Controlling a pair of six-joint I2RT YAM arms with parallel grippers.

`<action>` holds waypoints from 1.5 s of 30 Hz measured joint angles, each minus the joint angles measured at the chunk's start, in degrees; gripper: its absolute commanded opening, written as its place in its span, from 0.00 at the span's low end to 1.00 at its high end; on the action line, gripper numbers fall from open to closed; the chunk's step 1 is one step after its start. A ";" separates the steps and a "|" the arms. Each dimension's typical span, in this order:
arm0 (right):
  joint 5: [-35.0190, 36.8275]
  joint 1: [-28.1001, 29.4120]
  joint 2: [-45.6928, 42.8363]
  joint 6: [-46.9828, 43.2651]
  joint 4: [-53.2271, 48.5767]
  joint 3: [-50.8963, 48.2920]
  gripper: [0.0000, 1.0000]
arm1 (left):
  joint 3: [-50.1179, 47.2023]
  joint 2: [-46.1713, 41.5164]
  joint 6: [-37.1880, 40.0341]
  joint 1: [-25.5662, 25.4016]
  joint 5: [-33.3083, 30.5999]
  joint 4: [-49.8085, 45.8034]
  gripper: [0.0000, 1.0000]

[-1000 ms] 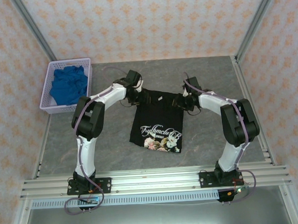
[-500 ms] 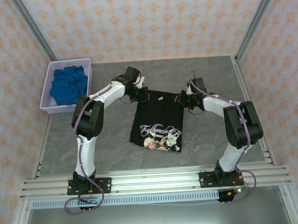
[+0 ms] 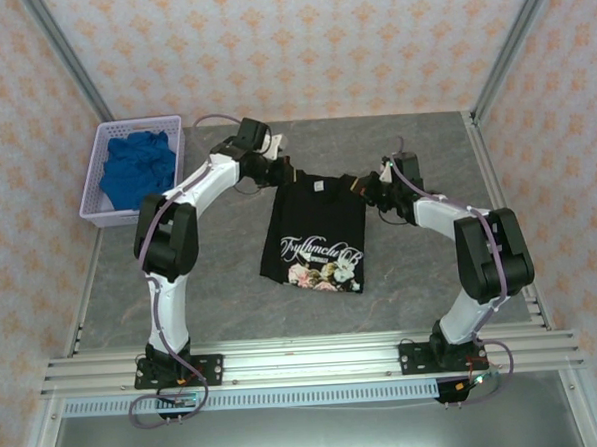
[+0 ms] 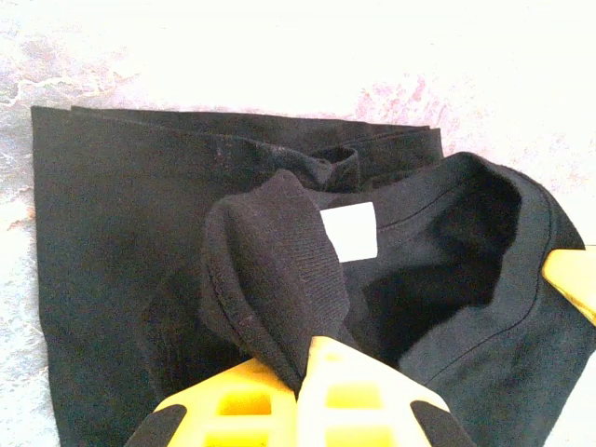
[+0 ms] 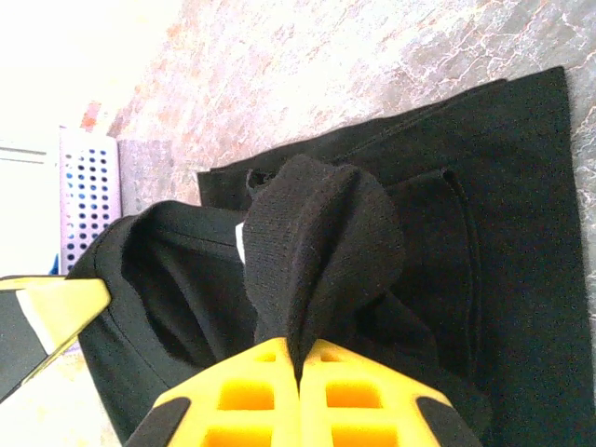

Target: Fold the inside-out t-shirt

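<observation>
Left gripper and right gripper are both pinched tight on the far corners of the shirt mid-table, tips buried in bunched fabric, sleeves tucked out of sight, bare table either side, basket far left.

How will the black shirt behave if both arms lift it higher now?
Likely floppy: the shirt bunches into soft folds where the shut jaws pinch it. Probably sags between the grips, as it hangs limp from them.
</observation>
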 measured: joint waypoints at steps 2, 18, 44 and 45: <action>-0.04 -0.28 0.00 0.00 0.42 0.00 0.00 | 0.00 0.00 0.00 0.63 0.37 0.00 0.00; 1.49 -3.04 19.41 1.14 9.05 9.40 0.30 | 15.56 14.53 1.14 3.32 -2.80 1.64 0.30; 13.44 0.72 19.98 -17.97 -16.31 22.67 0.70 | 22.27 18.08 4.42 3.78 -11.85 -5.42 0.76; 13.66 1.25 20.79 -18.32 -16.94 23.56 0.69 | 23.08 19.17 4.59 3.78 -11.06 -5.84 0.76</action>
